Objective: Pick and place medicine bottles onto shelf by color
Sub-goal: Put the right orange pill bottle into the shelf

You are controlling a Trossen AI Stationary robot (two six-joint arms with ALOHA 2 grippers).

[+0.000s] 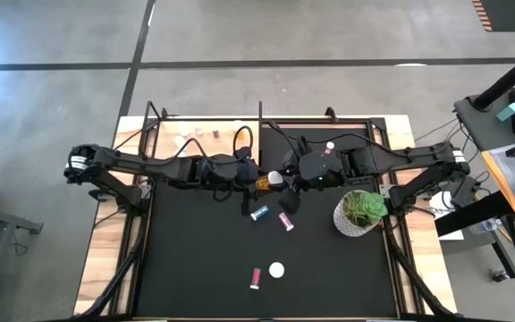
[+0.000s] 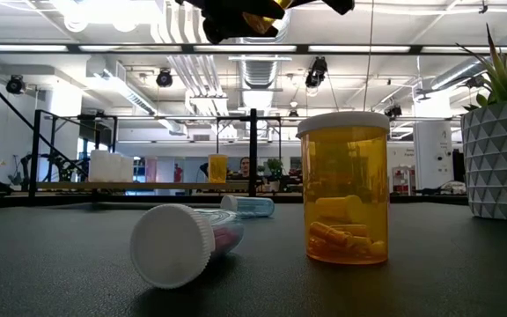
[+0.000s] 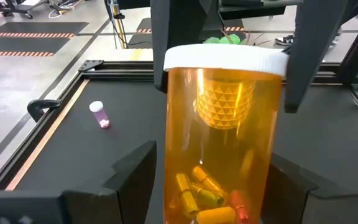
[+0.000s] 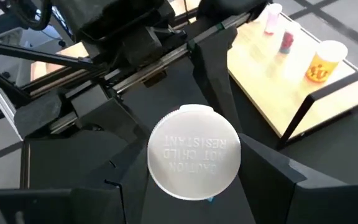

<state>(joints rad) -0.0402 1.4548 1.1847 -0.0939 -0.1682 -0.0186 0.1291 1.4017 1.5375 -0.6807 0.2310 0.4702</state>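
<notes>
High view: both grippers clasp orange bottle [image 1: 264, 183].

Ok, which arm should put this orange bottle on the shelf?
Left. Both the left gripper and right gripper clasp the orange bottle mid-table, but the shelf lies at the table's back on the left arm's side; the right would likely reach across.

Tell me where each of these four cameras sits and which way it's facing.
High: above the table, looking straight down; both arms, left gripper and right gripper flanking the held orange bottle.
Low: table height, looking level past a standing orange bottle; dark arm parts at top.
Left wrist: on the left arm, facing the held bottle; own gripper shows.
Right wrist: on the right arm, facing the bottle's cap, shelf beyond.
Shared: both wrist views show the held bottle.
</notes>
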